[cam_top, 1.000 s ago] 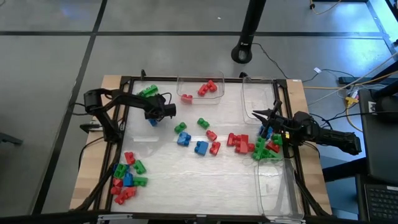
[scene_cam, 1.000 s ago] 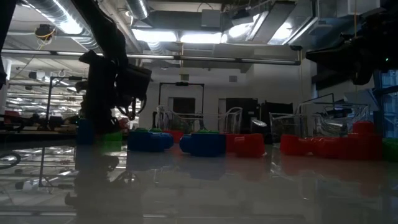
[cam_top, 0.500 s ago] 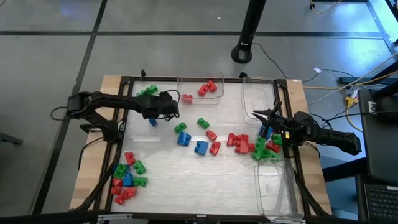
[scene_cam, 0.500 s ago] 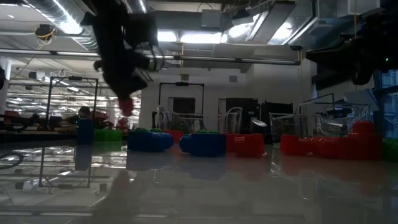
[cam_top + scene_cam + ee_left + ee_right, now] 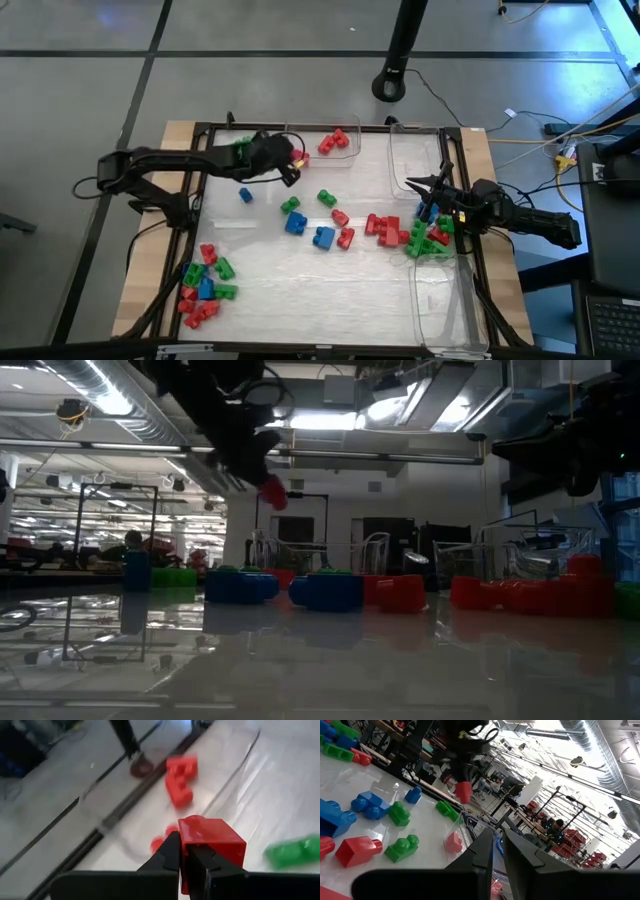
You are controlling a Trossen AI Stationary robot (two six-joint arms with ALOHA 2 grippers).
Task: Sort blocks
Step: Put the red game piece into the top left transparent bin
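A: Where is the left tool (image 5: 291, 166)?
B: Lifted above the glossy white counter (image 5: 270, 280), at the far clear bin (image 5: 345, 158), pinching a red block (image 5: 212, 840). Other blocks (image 5: 325, 237) lie scattered across the middle.
A: And the right tool (image 5: 432, 196)?
B: At the right edge, fingers slightly open. Behind the counter there is a workshop with ceiling lights (image 5: 300, 420).

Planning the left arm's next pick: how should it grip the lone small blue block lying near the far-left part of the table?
Judging from the high view, come straight down on the small blue block and pinch its two opposite flat sides. It lies alone with bare table around it, so the fingers have room. The left gripper is currently shut on a red block.
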